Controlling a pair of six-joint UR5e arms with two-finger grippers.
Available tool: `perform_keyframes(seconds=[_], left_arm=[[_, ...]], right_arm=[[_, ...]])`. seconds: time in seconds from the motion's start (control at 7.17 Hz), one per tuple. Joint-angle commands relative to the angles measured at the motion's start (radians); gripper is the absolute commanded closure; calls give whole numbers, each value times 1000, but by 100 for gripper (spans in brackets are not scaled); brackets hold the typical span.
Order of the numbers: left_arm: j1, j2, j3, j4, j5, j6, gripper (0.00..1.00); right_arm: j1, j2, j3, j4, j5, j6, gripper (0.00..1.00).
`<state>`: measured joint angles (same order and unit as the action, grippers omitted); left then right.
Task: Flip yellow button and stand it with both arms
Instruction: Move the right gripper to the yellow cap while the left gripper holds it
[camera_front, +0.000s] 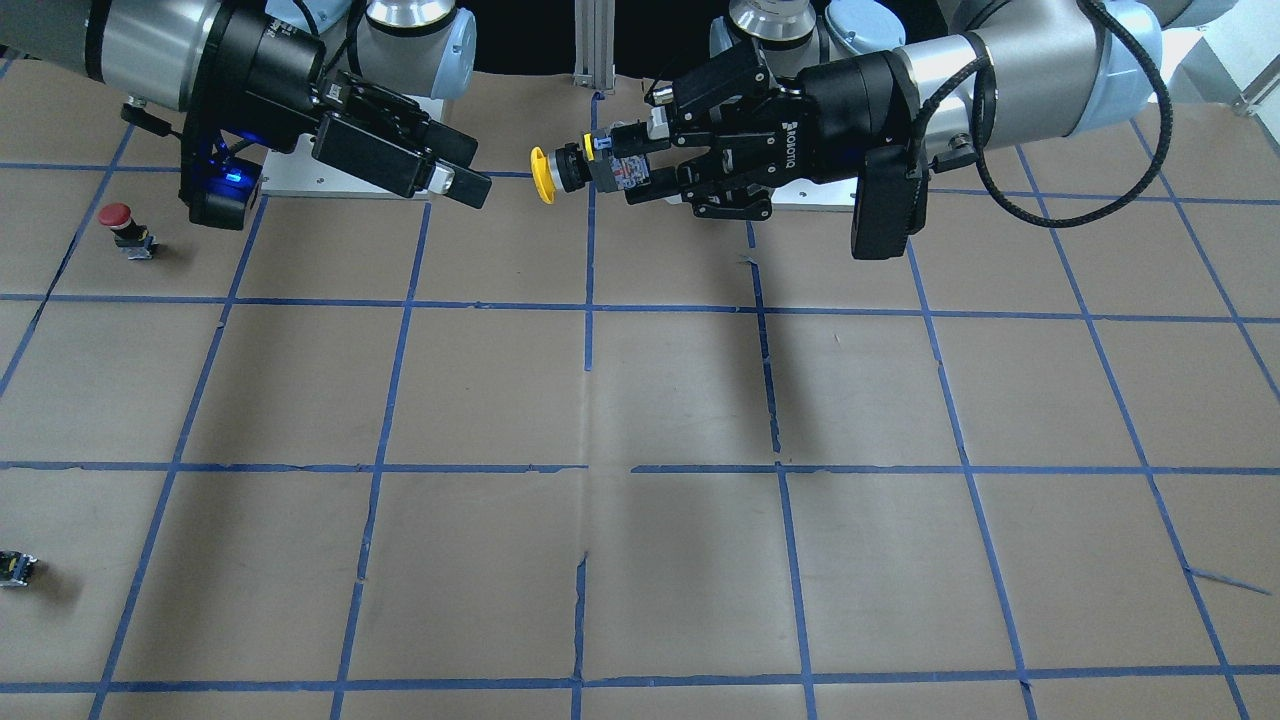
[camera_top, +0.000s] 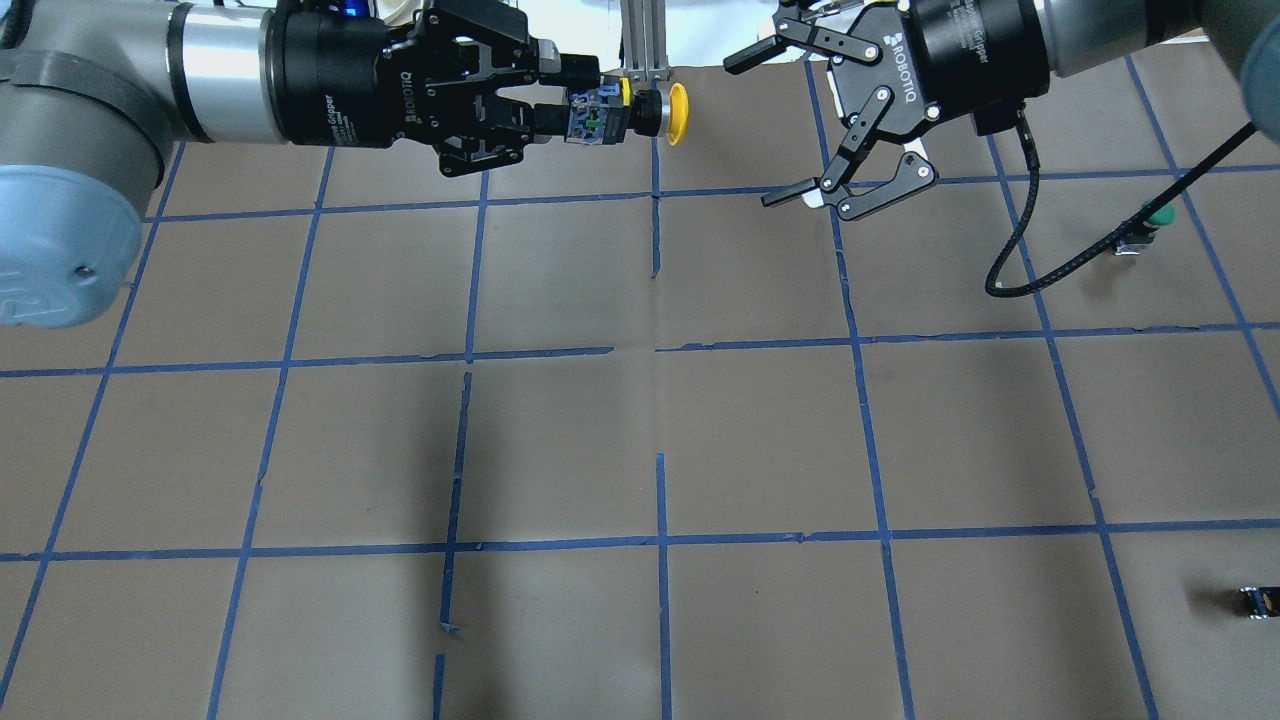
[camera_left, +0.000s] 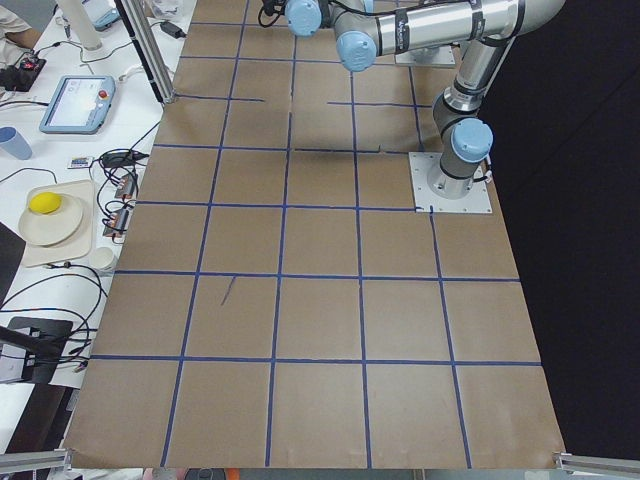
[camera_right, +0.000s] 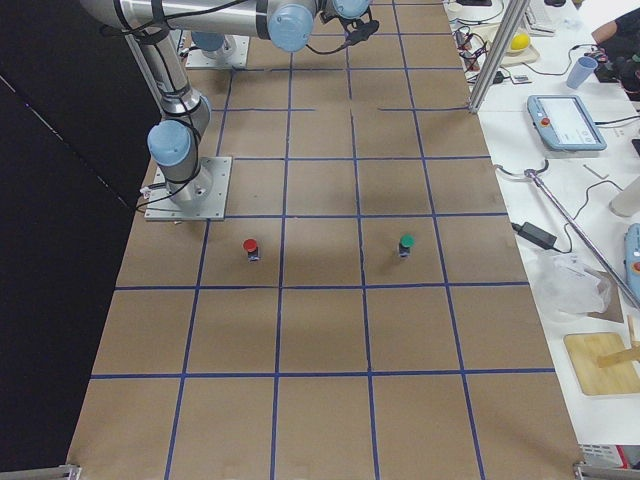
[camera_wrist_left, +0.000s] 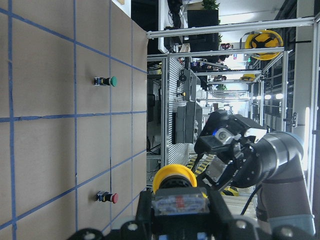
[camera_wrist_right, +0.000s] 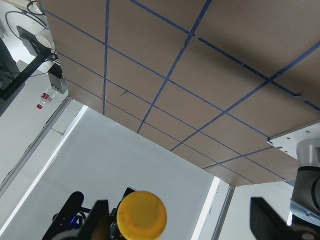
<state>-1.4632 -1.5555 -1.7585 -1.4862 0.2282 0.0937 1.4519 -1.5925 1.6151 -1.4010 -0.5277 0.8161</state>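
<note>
A dark block (camera_front: 15, 568) lies nearest on the bench (camera_front: 640, 400), with a red button (camera_front: 120, 228) farther back. Farthest, aloft, the left end effector (camera_front: 620, 165) clamps the yellow button (camera_front: 565, 170), its cap facing the spread-open right end effector (camera_front: 478, 172), just apart.

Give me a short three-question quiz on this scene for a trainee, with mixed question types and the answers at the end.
1. Which gripper holds the yellow button?
2. True or false: the right gripper is shut.
3. The button's cap faces: A towards the right gripper, B straight down, C straight up.
Key: 1 the left gripper; 2 false, it is open; 3 A.
</note>
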Motion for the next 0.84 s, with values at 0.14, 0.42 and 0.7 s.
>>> perform_keyframes(seconds=[0.14, 0.42, 0.7], left_arm=[[0, -6, -1, 26, -10, -31, 98], [0, -5, -7, 26, -10, -36, 98], [0, -6, -12, 40, -10, -40, 98]], right_arm=[[27, 11, 0, -27, 86, 44, 1], [30, 28, 2, -30, 141, 44, 2], [50, 49, 2, -33, 176, 43, 3]])
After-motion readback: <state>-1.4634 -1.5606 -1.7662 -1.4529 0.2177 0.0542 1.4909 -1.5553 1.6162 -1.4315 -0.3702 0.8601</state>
